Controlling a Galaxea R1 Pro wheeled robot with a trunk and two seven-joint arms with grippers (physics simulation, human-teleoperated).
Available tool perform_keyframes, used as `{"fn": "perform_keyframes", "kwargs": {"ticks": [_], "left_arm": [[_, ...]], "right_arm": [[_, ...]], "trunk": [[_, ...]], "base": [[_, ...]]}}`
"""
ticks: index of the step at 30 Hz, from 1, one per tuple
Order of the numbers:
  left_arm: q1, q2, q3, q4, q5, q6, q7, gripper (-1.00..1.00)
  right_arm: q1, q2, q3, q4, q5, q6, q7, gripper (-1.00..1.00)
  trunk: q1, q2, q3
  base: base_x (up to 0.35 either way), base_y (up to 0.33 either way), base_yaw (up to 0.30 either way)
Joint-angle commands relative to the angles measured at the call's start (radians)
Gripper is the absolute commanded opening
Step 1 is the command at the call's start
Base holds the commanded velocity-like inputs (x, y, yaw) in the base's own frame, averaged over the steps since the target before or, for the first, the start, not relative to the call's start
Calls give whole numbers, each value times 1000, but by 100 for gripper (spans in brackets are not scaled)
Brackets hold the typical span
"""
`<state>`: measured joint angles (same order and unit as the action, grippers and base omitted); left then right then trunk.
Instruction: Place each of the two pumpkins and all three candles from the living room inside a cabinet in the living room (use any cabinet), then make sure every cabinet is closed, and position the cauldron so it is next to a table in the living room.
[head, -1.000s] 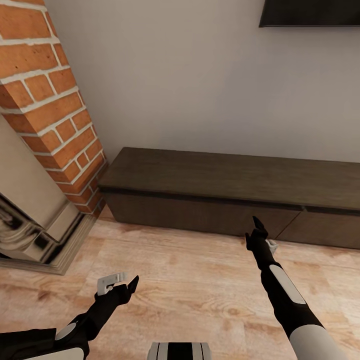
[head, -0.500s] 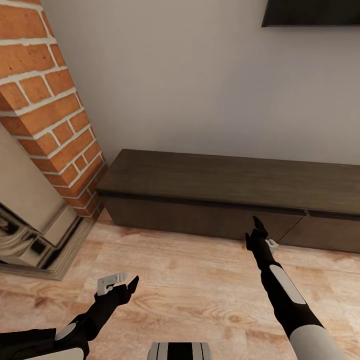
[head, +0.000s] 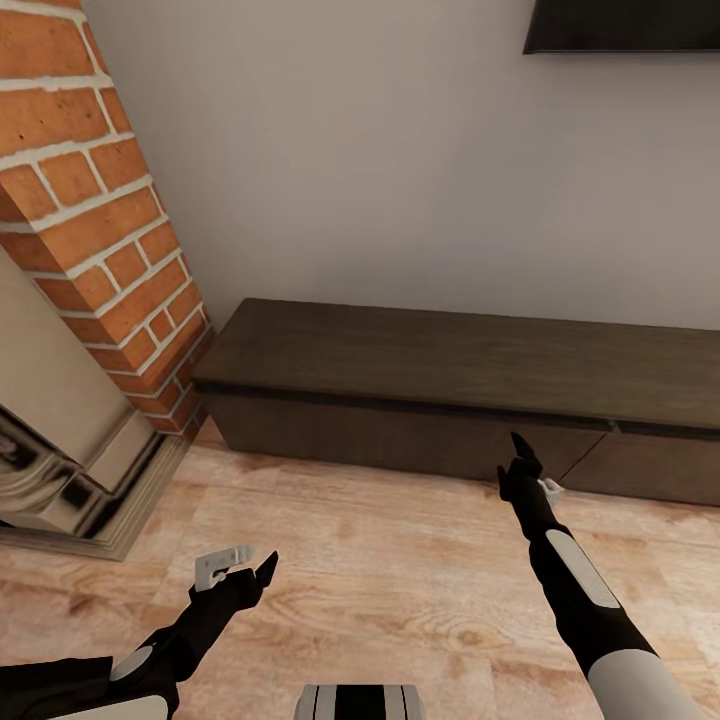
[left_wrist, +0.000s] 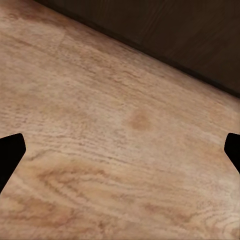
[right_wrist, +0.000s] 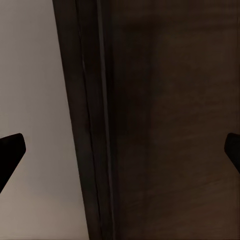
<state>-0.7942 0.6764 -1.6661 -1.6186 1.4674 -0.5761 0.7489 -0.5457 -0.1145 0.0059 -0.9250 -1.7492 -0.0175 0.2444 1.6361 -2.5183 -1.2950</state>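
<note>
The long, low dark-brown cabinet (head: 460, 385) stands against the wall with its drawer fronts flush. My right gripper (head: 528, 468) is open and empty, held just in front of the cabinet's front face near the seam between two drawer fronts. Seen from the right wrist, the cabinet (right_wrist: 170, 120) is close up, with pale wall (right_wrist: 30, 75) beside it. My left gripper (head: 243, 568) hangs low over the wooden floor, open and empty. Its dark fingertips (left_wrist: 10, 152) stand far apart over the floor planks. The pumpkins, candles, cauldron and table are out of view.
A brick-and-stone fireplace (head: 90, 300) fills the left side, its stone base (head: 100, 510) jutting onto the floor. A dark screen (head: 620, 25) hangs on the wall above the cabinet. Light wooden floor (head: 380, 560) lies open between me and the cabinet.
I moved slightly closer to the cabinet a second ago. Since then my right gripper has edged a little to the right near the cabinet front. The left arm has stayed put.
</note>
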Motion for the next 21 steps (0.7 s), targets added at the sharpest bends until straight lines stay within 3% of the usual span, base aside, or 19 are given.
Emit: {"fn": "perform_keyframes", "kwargs": {"ticks": [1, 8, 21], "left_arm": [[-2, 0, -3, -1, 2, -4, 3, 100], [-2, 0, -3, -1, 2, -4, 3, 100], [-2, 0, -4, -1, 2, -4, 3, 100]], "right_arm": [[0, 0, 1, 6, -10, -3, 4, 100], [0, 1, -1, 84, -10, -7, 4, 100], [0, 6, -3, 90, -17, -8, 10, 100]], "trunk": [[0, 0, -1], [0, 0, -1], [0, 0, -1]], "base": [[36, 0, 0], [67, 0, 0], [24, 0, 0]]}}
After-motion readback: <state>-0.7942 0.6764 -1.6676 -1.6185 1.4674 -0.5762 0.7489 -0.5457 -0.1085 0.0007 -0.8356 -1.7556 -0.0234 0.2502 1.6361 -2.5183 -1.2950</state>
